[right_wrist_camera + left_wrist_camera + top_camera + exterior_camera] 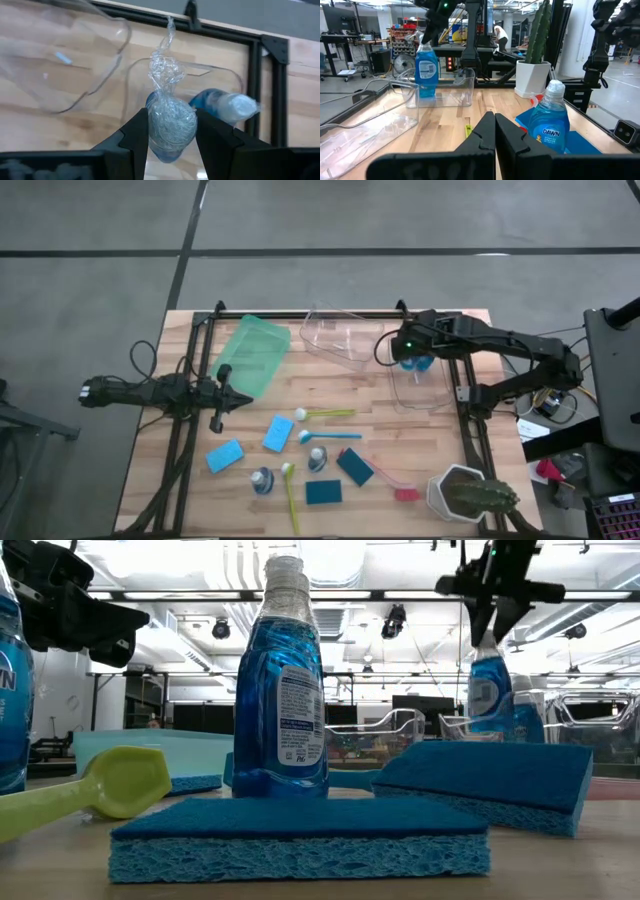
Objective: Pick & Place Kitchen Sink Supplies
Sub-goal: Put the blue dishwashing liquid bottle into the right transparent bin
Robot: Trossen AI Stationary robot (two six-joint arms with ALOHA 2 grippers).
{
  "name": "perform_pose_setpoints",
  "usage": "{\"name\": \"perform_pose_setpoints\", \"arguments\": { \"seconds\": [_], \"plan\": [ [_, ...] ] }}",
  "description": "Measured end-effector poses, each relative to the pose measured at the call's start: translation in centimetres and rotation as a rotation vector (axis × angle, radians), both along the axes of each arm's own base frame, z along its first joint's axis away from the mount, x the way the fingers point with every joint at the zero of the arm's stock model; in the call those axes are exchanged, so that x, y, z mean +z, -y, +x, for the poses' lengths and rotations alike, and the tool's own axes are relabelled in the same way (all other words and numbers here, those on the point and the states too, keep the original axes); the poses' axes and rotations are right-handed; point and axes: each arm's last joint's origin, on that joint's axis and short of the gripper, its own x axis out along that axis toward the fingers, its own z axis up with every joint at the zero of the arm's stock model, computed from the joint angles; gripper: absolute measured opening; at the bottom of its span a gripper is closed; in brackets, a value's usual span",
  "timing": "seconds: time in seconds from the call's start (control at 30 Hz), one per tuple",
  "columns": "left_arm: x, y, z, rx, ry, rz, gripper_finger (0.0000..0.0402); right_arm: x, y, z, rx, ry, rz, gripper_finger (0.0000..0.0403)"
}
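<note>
Wooden desk filling mid frame, right gripper gripping a dish soap bottle over the clear bin upper right, left gripper idling centre-left, jaws closed.

The near blue bottle reads "DAWN" on its label.

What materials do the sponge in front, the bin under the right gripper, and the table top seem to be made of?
Sponge: likely cellulose foam with a darker scouring layer on top; open pores show, matte. Bin: probably clear glossy plastic; the wood shows through it. Table top: seemingly wood planks with visible grain and joints, satin finish.
</note>
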Motion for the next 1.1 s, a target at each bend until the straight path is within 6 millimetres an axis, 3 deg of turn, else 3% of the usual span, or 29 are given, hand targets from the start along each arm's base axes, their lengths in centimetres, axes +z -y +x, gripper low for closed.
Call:
{"name": "perform_pose_setpoints", "arguments": {
  "seconds": [0.37,1.1],
  "plan": [
    [0.0,0.0,0.0,0.0,0.0,0.0,0.0,-1.8,1.0,1.1,0.0,0.039,-0.022,0.0137],
    [0.0,0.0,0.0,0.0,0.0,0.0,0.0,-5.7,2.3,0.6,-0.039,-0.005,-0.015,0.0137]
  ]
}}
